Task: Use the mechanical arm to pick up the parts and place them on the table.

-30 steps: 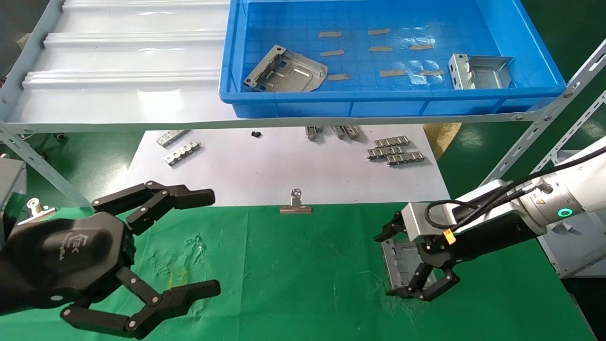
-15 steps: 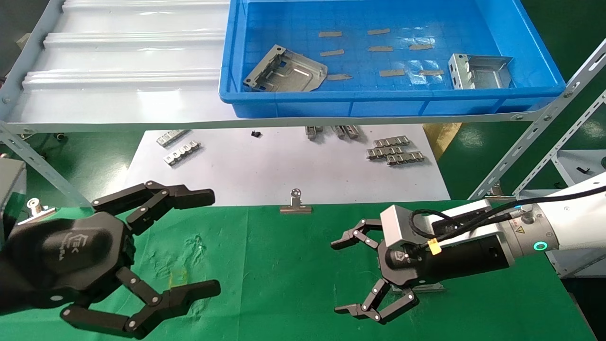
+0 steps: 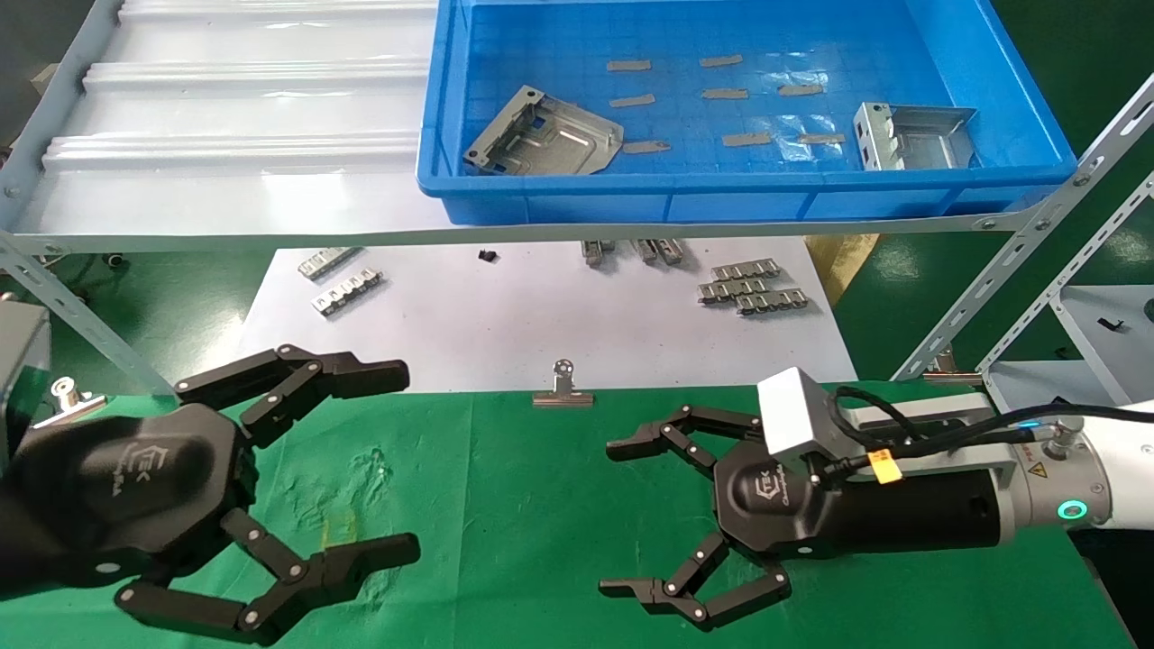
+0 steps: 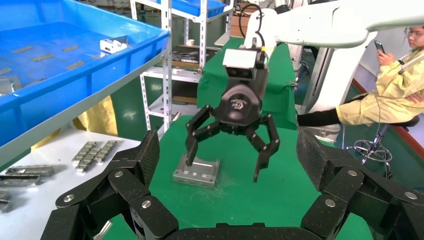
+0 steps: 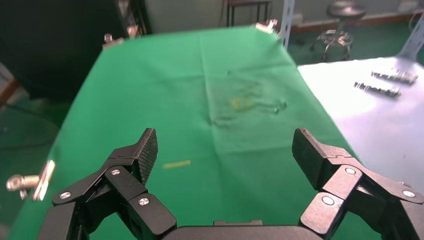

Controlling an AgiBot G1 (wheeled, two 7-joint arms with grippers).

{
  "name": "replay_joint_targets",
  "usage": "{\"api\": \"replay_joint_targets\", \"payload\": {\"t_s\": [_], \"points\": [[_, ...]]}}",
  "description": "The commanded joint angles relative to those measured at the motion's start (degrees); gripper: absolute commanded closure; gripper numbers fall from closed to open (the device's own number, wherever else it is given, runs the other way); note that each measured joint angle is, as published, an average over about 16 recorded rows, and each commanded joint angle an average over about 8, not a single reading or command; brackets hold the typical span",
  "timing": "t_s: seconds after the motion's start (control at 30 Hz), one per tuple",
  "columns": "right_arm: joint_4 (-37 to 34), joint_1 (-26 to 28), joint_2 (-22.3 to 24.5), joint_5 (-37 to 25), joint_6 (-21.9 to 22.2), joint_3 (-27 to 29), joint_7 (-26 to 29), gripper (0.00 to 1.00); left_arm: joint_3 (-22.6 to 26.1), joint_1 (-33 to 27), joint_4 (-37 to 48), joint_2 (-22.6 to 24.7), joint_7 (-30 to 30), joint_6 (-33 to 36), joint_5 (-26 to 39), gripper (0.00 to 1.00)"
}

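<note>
One part (image 4: 196, 172), a silver-grey plate with a raised rim, lies flat on the green table (image 3: 541, 505). In the head view my right arm hides it. My right gripper (image 3: 615, 518) hovers open above the cloth and holds nothing. In the left wrist view one of its fingers (image 4: 190, 150) hangs just over the plate's edge. Two more parts (image 3: 545, 135) (image 3: 911, 135) rest in the blue tray (image 3: 721, 185) on the shelf. My left gripper (image 3: 404, 460) stays open and empty at the near left. The right wrist view shows only bare cloth between the right gripper's (image 5: 226, 147) pads.
A white sheet (image 3: 541, 315) behind the cloth carries small ribbed strips (image 3: 748, 287) and a binder clip (image 3: 563, 388) at its front edge. Slanted shelf struts (image 3: 1037, 243) cross at the right. A person (image 4: 395, 95) sits beyond the table's right side.
The right gripper let go of the part, opened wide, rose off it and turned from pointing down to pointing left. The left gripper has not moved.
</note>
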Motion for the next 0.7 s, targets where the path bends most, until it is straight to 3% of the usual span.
{"api": "replay_joint_targets", "payload": {"t_s": [0.03,0.7], "points": [[2.13,-1.63,0.9,0.46,0.21,2.4,1.28,0.0,0.0,0.0,0.0,0.0,0.0,0.0,0.0,0.0],[23.11,-17.67,9.79,4.95,2.33,26.1,13.95,0.0,0.0,0.0,0.0,0.0,0.0,0.0,0.0,0.0]]}}
